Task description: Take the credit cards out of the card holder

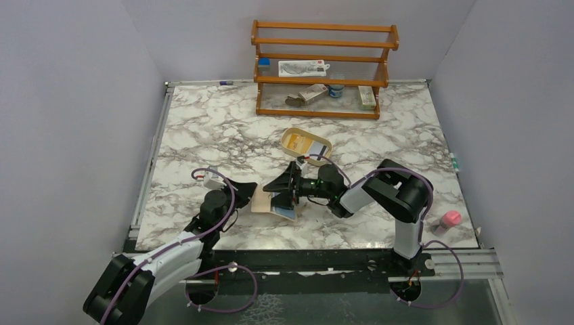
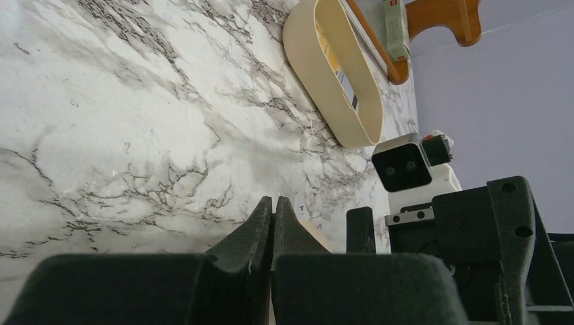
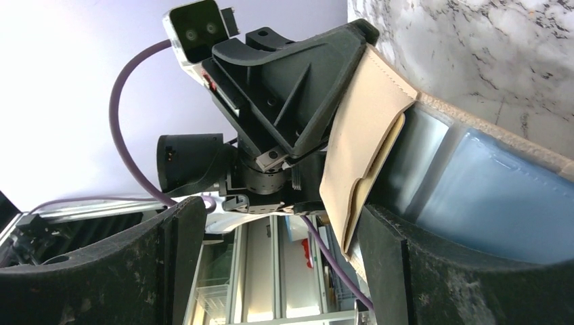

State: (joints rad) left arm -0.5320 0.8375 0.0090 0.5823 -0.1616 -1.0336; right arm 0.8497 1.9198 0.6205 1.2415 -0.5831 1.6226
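Between the spread fingers of the right claw (image 3: 281,223) the card holder (image 3: 359,142) is lying open, the tightly closed left claw (image 2: 273,203) seemingly pinning its flap steady. Beyond both, the credit cards (image 1: 301,142) are sitting in a tray (image 2: 318,74).

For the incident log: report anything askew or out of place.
Only the card holder: it lies splayed open, one tan flap apparently tilted up against the shut left gripper. Nothing looks spilled or damaged.
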